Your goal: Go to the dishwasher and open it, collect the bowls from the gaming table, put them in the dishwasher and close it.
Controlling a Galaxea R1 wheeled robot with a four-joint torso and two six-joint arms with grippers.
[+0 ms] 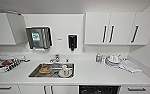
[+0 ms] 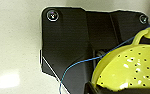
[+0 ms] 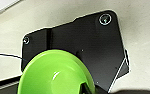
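Observation:
Under the counter, right of the sink, the dishwasher (image 1: 99, 89) shows its dark interior. In the left wrist view a yellow bowl (image 2: 131, 70) with small holes and a loop handle hangs over a pale floor, with my left gripper (image 2: 93, 88) shut on its rim. A bright green bowl (image 3: 53, 75) is in the right wrist view, and my right gripper (image 3: 87, 88) is shut on its edge. A thin blue cable crosses beside the yellow bowl. The gaming table is out of view.
A white counter (image 1: 91, 73) runs across, with a steel sink (image 1: 52, 70) holding dishes. White dishes (image 1: 112, 60) and a towel (image 1: 129, 66) lie at the right, and mixed items (image 1: 6, 63) at the left. Wall cabinets (image 1: 116, 28), a paper dispenser (image 1: 39, 38) and a soap dispenser (image 1: 72, 42) hang above.

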